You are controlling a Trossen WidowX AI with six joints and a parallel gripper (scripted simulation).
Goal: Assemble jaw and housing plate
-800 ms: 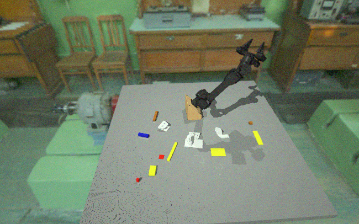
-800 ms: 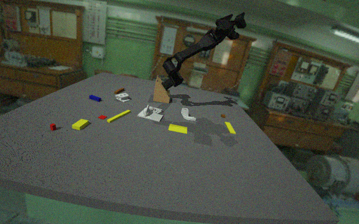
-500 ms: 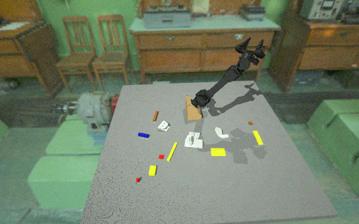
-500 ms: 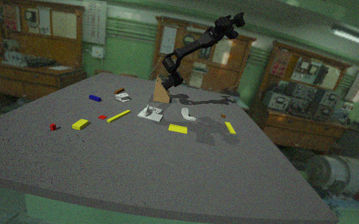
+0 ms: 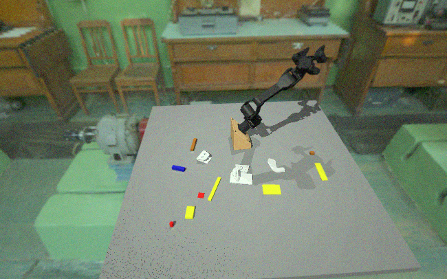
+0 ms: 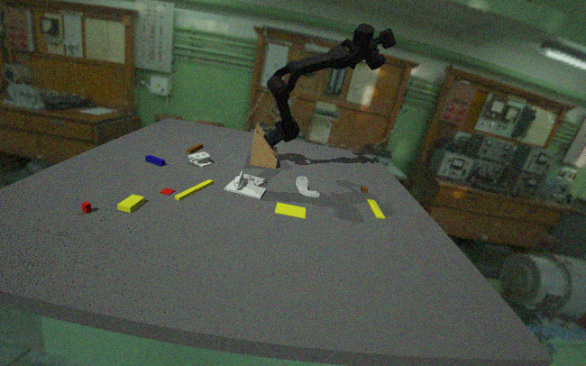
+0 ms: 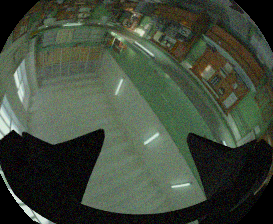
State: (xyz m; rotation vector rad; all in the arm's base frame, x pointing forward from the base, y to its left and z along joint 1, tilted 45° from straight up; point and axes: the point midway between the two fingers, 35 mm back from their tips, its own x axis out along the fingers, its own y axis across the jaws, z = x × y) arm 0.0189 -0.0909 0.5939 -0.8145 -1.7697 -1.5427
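Has the fingers [image 5: 320,55] [image 6: 385,39] spread wide, nothing between them, high above the counter [image 5: 253,235] [image 6: 286,272]. Shows the loose white jaw [image 5: 273,165] [image 6: 303,185] and white housing plate [image 5: 202,157] [image 6: 199,157] lying apart on opposite sides of the white base [image 5: 245,179] [image 6: 252,191].

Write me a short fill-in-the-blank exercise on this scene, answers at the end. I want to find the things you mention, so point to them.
1. The gripper [image 5: 313,54] [image 6: 382,49] [image 7: 148,136] is held high with its fingers ____.
2. The loose white jaw [image 5: 274,165] [image 6: 304,186] lies on the ____.
3. The cylinder-like piece near the left edge of the table [image 5: 253,239] [image 6: 263,281] is coloured ____.
4. The small cube nearest the table's front-left corner is coloured ____.

Missing words: open; table; blue; red.
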